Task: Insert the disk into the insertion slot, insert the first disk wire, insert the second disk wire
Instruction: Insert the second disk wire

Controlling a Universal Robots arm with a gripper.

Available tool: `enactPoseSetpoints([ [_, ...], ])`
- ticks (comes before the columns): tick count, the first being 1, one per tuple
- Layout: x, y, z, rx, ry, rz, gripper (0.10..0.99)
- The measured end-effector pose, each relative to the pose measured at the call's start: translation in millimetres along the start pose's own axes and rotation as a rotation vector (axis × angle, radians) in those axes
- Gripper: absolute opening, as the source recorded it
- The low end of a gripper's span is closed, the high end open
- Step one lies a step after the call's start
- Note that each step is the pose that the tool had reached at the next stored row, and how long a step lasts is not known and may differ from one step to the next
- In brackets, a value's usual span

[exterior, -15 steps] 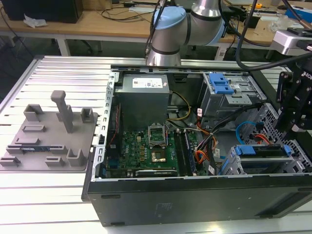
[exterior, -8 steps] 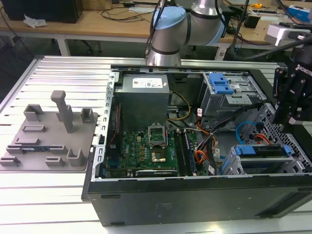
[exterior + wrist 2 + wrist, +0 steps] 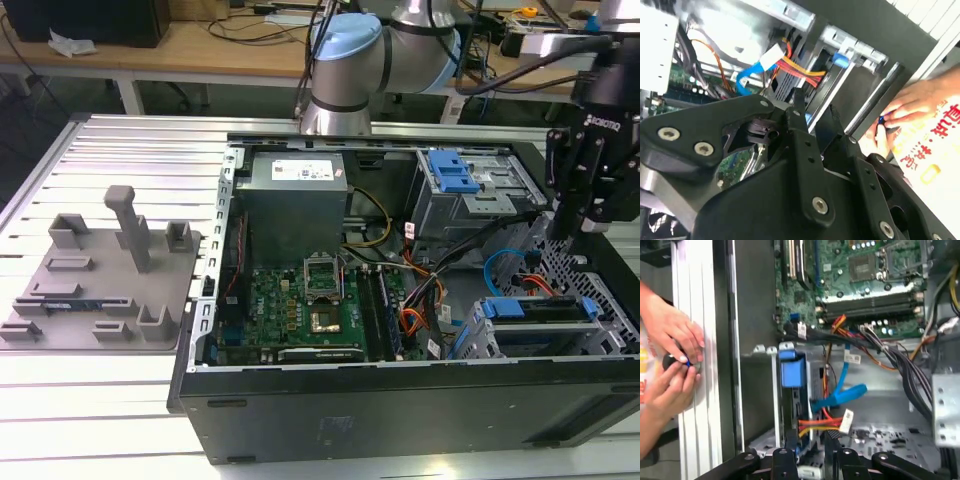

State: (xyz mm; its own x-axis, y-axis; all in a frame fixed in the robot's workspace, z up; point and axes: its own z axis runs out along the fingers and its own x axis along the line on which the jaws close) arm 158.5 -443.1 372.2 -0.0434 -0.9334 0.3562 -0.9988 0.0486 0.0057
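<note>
The disk [image 3: 505, 307] already sits in the insertion slot [image 3: 530, 342], its long axis running along the cage and its blue carrier tab at the slot's open end. The gripper [image 3: 565, 222] hangs nose-down just above the slot's perforated wall [image 3: 575, 268], its fingers [image 3: 799, 117] parted with nothing between them. Just beneath the tips, beside the slot, lie the orange-red first disk wire [image 3: 821, 423] and the looping light-blue second disk wire [image 3: 840, 396]. Whether either is plugged in I cannot tell.

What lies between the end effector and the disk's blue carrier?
In the first wrist view, the orange-red wires and the light-blue cable cross between the end effector and the disk.
</note>
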Motion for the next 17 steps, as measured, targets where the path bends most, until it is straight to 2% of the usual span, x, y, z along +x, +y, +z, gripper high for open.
enactPoseSetpoints([
  [2,-0.4,16.5,0.8,0.000,0.0009,0.000,0.361],
  [4,-0.6,19.3,1.4,0.004,0.0007,-0.011,0.361],
  [5,-0.8,19.3,1.8,0.016,0.0013,-0.041,0.361],
  [7,-1.1,19.3,2.6,0.030,0.0018,-0.079,0.361],
  [8,-1.5,19.3,3.7,0.046,0.0022,-0.120,0.361],
  [10,-2.0,19.4,5.0,0.066,0.0032,-0.172,0.361],
  [11,-2.3,22.4,5.9,0.070,0.0043,-0.183,0.361],
  [14,-2.9,36.0,8.4,0.070,0.0073,-0.183,0.361],
  [16,-4.9,36.4,9.1,0.069,0.0172,-0.179,0.361],
  [17,-5.2,36.1,9.3,0.064,0.0228,-0.169,0.361],
])
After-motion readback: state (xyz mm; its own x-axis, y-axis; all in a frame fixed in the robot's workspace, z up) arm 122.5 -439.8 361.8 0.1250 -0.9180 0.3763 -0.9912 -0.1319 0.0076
